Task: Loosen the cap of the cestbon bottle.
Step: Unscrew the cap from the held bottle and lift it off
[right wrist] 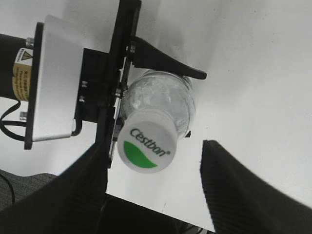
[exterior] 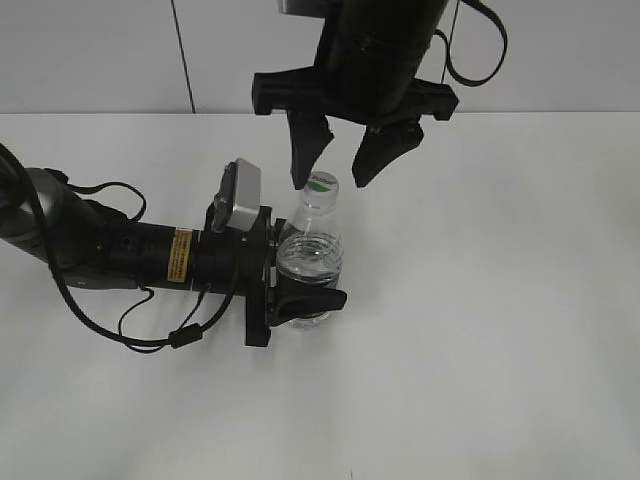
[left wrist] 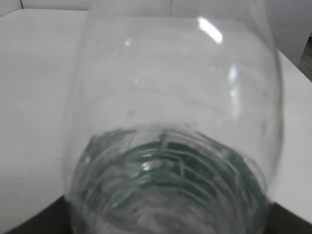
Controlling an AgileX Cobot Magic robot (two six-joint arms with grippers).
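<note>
My left gripper [exterior: 300,270] clamps the upright Cestbon bottle [exterior: 310,255]; my spread right gripper [exterior: 340,160] hangs right above its cap [exterior: 321,183].

Glossy clear plastic bottle [exterior: 311,250], matt white cap [right wrist: 146,147]

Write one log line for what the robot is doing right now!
step: about to grip cap | left gripper: shut on bottle, upright | right gripper: open over cap, not touching | cap: still on
</note>
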